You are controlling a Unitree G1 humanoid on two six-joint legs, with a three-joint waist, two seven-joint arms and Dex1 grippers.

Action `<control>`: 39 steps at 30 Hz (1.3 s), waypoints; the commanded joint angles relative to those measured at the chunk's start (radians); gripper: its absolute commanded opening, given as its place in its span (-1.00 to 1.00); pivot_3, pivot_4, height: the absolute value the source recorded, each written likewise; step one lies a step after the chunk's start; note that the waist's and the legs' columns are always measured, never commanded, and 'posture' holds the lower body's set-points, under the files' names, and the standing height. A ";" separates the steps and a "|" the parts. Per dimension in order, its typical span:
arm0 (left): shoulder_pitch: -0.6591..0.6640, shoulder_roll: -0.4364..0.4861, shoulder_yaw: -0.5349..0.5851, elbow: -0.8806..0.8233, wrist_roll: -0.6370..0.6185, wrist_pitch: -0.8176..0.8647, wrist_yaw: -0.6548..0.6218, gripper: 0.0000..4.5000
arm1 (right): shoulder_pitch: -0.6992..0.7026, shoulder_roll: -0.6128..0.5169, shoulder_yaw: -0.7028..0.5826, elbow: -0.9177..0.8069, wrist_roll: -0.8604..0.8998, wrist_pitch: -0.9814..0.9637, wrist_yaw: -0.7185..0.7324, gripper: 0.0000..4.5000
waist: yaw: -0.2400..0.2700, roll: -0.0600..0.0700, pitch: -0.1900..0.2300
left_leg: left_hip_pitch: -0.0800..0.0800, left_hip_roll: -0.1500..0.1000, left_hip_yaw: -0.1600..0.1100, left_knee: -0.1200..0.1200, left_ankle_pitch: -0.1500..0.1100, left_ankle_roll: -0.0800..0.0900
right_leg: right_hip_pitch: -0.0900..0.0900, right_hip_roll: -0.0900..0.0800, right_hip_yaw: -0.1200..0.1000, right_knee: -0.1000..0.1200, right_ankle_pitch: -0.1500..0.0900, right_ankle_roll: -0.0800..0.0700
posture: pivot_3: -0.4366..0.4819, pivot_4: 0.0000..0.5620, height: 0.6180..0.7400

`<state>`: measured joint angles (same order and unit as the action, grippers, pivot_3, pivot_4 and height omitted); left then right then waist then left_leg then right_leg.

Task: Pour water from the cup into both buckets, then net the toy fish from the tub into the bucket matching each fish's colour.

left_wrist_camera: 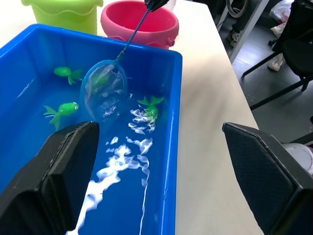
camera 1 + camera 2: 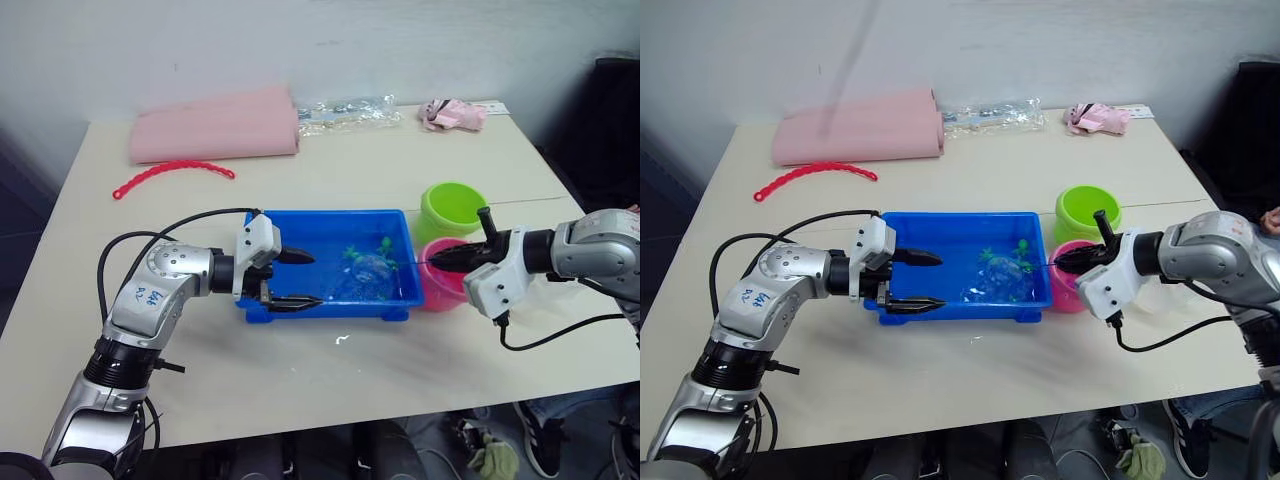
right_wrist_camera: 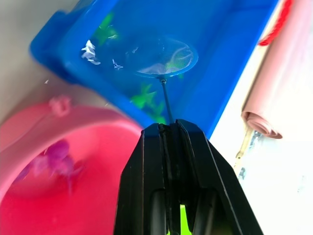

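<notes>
Blue tub (image 2: pixel 262 312) has your spread left claw (image 2: pixel 293 279) hovering over it while the right claw (image 2: pixel 447 261) pinches the net (image 1: pixel 103 91) handle, ring dipped among green fish (image 1: pixel 62 109).

Tub (image 2: pixel 300 300) at table (image 2: pixel 400 170) centre, holding fish (image 1: pixel 61 110) and net (image 1: pixel 103 90); two buckets (image 2: pixel 452 210) at its right, one behind the other; chain (image 2: pixel 170 175) and roll (image 2: pixel 215 130) behind.
</notes>
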<state>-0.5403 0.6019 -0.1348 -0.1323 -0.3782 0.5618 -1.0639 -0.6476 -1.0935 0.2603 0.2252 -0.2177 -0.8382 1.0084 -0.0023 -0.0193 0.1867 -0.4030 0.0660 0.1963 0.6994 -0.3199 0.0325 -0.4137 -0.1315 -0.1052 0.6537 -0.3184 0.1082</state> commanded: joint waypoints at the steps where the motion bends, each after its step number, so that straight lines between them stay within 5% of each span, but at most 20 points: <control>1: -0.006 0.007 0.011 -0.045 -0.023 0.008 -0.004 0.96 | 0.004 -0.039 -0.013 -0.002 0.011 -0.064 0.017 -1.00 | -0.002 0.000 0.000 | 0.000 0.000 0.000 0.000 0.000 0.000 | 0.000 0.000 0.000 0.000 0.000 0.000 | -0.05 -0.47 0.96; 8: 0.003 0.022 0.014 -0.056 -0.026 0.014 -0.014 0.96 | 0.090 -0.043 -0.015 -0.092 0.134 0.026 0.073 -1.00 | -0.003 0.000 0.000 | 0.000 0.000 0.000 0.000 0.000 0.000 | 0.000 0.000 0.000 0.000 0.000 0.000 | -0.05 -0.47 0.96; 15: -0.004 0.026 0.015 -0.052 -0.028 0.014 -0.015 0.96 | 0.223 -0.039 -0.090 -0.287 0.360 0.460 0.125 -1.00 | 0.000 0.000 0.000 | 0.000 0.000 -0.001 0.001 0.000 0.000 | 0.000 0.000 0.000 0.000 0.000 0.000 | -0.05 -0.47 0.96; 20: -0.012 0.027 0.018 -0.035 -0.026 0.001 -0.019 0.96 | 0.286 0.010 -0.154 -0.431 0.579 0.940 0.079 -1.00 | 0.001 0.000 0.000 | 0.000 0.000 -0.002 0.001 0.000 0.000 | 0.000 0.000 0.000 0.000 0.000 0.000 | -0.05 -0.47 0.96; 27: -0.039 0.043 0.037 0.023 -0.015 -0.029 -0.025 0.96 | 0.301 0.080 -0.191 -0.501 0.649 1.193 0.040 -1.00 | 0.002 0.000 0.000 | 0.000 0.000 -0.002 0.000 0.000 0.000 | 0.000 0.000 -0.001 -0.001 0.000 0.000 | -0.05 -0.47 0.96; 30: -0.034 0.064 0.040 0.039 -0.008 -0.040 -0.032 0.96 | 0.295 0.103 -0.192 -0.510 0.633 1.226 0.030 -1.00 | 0.001 0.000 0.000 | 0.000 0.000 -0.002 0.000 0.000 0.000 | 0.000 0.000 -0.001 -0.001 0.000 0.000 | -0.05 -0.47 0.96; 39: 0.037 0.192 0.058 0.047 0.005 -0.067 -0.091 0.96 | 0.203 0.149 -0.068 -0.402 0.265 0.858 -0.010 -1.00 | -0.003 0.000 0.000 | -0.001 0.000 0.001 -0.001 0.000 0.000 | -0.001 0.000 0.000 0.000 0.000 0.000 | -0.05 -0.47 0.96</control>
<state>-0.5097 0.7748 -0.1098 -0.0633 -0.3641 0.5019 -1.1392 -0.4251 -0.9491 0.1921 -0.1811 0.1025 0.1001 1.0110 -0.0054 -0.0192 0.1867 -0.4035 0.0656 0.1975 0.6983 -0.3203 0.0321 -0.4152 -0.1312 -0.1055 0.6532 -0.3184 0.1080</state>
